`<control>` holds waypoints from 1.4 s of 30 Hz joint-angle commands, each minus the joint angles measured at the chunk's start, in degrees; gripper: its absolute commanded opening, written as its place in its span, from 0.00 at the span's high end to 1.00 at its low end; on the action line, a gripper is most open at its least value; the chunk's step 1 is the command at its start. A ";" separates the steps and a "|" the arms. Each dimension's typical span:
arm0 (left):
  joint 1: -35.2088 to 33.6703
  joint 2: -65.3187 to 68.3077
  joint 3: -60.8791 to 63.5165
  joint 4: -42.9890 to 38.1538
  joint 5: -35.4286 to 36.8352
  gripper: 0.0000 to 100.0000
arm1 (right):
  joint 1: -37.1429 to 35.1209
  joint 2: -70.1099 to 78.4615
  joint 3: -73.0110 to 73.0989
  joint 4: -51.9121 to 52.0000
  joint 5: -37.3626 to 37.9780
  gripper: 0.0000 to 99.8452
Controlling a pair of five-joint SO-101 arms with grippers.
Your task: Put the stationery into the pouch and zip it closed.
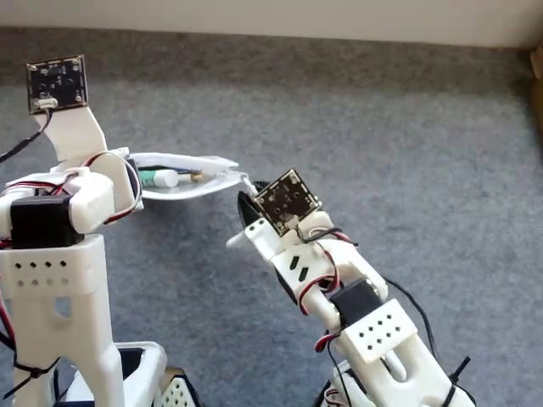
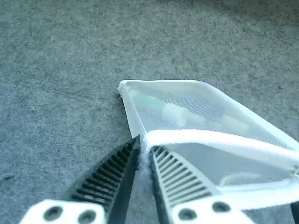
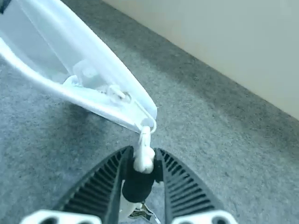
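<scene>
A white mesh pouch (image 1: 188,176) is held up above the grey carpet between the two arms. Inside it I see a green glue stick with a white cap (image 1: 159,178), which in the left wrist view shows through the mesh as the green glue stick. My left gripper (image 2: 144,146) is shut on the pouch's (image 2: 210,116) edge at one end. At the other end, my right gripper (image 3: 143,156) is shut on the white zipper pull (image 3: 144,154), which hangs from the slider at the tip of the pouch (image 3: 88,74). In the high view the right gripper (image 1: 248,206) sits at the pouch's right tip.
Grey carpet (image 1: 399,144) stretches out to the right and far side. A pale wall (image 1: 339,17) runs along the back edge. The arm bases (image 1: 59,288) stand at the front.
</scene>
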 commanded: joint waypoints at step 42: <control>31.96 0.48 -2.15 -12.13 -27.25 0.80 | -6.73 -30.73 15.43 19.82 11.69 0.99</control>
